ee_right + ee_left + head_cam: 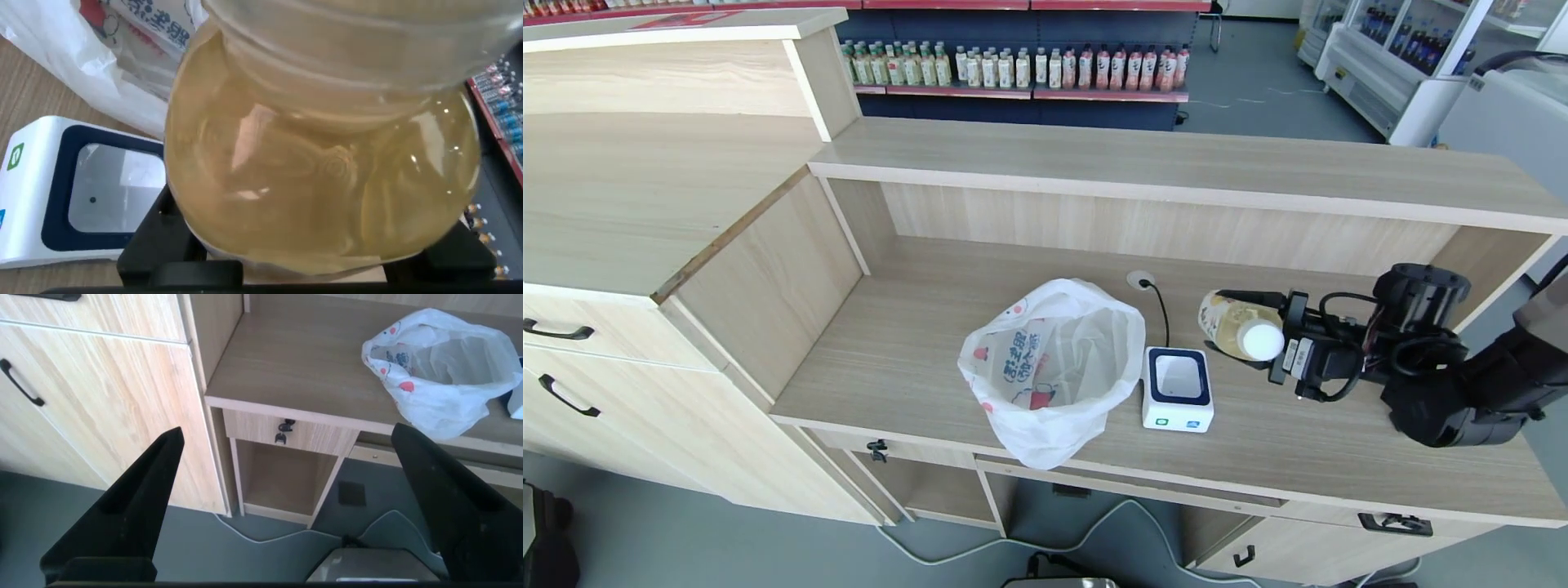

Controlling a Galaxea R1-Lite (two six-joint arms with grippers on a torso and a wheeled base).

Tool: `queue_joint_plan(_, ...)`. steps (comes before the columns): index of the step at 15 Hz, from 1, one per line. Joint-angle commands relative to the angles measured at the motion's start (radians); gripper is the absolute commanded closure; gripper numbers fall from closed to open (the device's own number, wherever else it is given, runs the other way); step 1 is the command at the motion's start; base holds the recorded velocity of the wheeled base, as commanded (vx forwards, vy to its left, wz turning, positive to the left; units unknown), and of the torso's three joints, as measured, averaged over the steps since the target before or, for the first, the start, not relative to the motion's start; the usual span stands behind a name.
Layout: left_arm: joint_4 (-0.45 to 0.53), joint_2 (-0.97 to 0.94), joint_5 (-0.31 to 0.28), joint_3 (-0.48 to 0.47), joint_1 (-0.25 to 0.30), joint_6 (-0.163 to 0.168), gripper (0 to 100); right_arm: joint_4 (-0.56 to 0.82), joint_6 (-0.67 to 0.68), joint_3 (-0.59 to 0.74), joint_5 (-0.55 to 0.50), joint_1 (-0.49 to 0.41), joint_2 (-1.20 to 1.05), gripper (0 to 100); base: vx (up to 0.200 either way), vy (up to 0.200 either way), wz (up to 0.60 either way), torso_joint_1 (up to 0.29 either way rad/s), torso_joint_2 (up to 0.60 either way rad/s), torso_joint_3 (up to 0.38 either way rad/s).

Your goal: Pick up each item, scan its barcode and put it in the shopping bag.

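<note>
My right gripper (1241,327) is shut on a bottle (1237,327) of pale yellow drink with a white cap, held on its side just right of the scanner (1177,388) and above the counter. In the right wrist view the bottle (327,163) looms close, with the white and dark blue scanner (82,192) below it and the bag (122,57) beyond. The white printed shopping bag (1049,367) stands open left of the scanner. My left gripper (286,498) hangs open above and out past the counter's front left, its fingers (131,506) spread wide.
The wooden counter (931,343) has a raised back ledge and a tall side panel on the left. A black cable (1161,310) runs from a grommet to the scanner. Drawers (286,429) sit under the counter. Shelves of bottles (1013,65) stand far behind.
</note>
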Motion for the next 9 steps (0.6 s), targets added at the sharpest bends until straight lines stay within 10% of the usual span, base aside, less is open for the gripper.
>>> queue_joint_plan(1, 0.0, 0.0, 0.0, 0.0, 0.0, 0.0, 0, -0.001, 0.0, 0.007, 0.013, 0.015, 0.034, 100, 0.0, 0.0, 0.0, 0.0, 0.0, 0.0)
queue_joint_plan(9, 0.0, 0.0, 0.0, 0.0, 0.0, 0.0, 0, -0.024, 0.001, -0.01, 0.011, 0.038, 0.092, 100, 0.0, 0.0, 0.0, 0.0, 0.0, 0.0)
